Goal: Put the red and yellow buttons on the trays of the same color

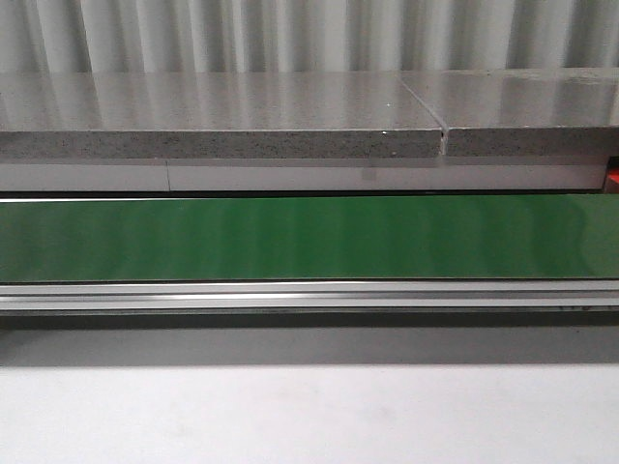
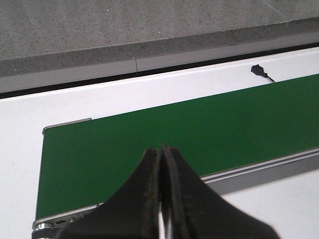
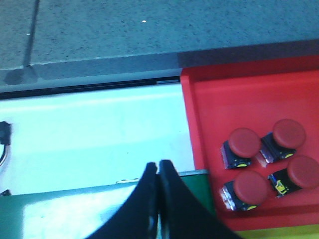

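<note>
Right wrist view shows us four red buttons (image 3: 269, 162) lying in the red tray (image 3: 214, 109), beside the green belt (image 1: 309, 237) — no yellow button visible. Both the left gripper (image 2: 162, 149) and right gripper (image 3: 158, 164) are closed, holding nothing. We judge these buttons light, rigid, smooth-capped — best pinched across the squarish black base, not the domed cap.
</note>
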You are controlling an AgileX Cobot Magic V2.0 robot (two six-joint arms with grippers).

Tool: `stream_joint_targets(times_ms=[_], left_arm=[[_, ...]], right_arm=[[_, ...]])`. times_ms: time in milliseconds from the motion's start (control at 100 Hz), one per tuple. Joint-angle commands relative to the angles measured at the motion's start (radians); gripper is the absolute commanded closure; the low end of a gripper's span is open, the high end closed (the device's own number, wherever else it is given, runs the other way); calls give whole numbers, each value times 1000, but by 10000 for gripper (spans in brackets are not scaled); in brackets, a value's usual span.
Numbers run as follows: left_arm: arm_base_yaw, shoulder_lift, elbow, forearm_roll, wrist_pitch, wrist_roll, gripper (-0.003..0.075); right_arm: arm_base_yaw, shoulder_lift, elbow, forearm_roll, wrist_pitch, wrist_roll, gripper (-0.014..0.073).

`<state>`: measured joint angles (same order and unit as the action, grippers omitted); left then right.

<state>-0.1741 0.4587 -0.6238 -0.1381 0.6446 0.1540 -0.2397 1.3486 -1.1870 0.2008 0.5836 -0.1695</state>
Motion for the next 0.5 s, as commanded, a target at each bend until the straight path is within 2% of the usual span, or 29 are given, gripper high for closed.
stream_joint_targets(times_ms=[0,300,490], left_arm=[[-7,5,-29,-15,-75,-1,741],[-7,5,-29,-15,-75,-1,741],[-7,5,-29,-15,-75,-1,741]], right_arm=[[33,-99,27,-1,-89,-17,649],[165,-307,225,0,-162,-17,649],[190,-445,345,1,-252,-16,649]])
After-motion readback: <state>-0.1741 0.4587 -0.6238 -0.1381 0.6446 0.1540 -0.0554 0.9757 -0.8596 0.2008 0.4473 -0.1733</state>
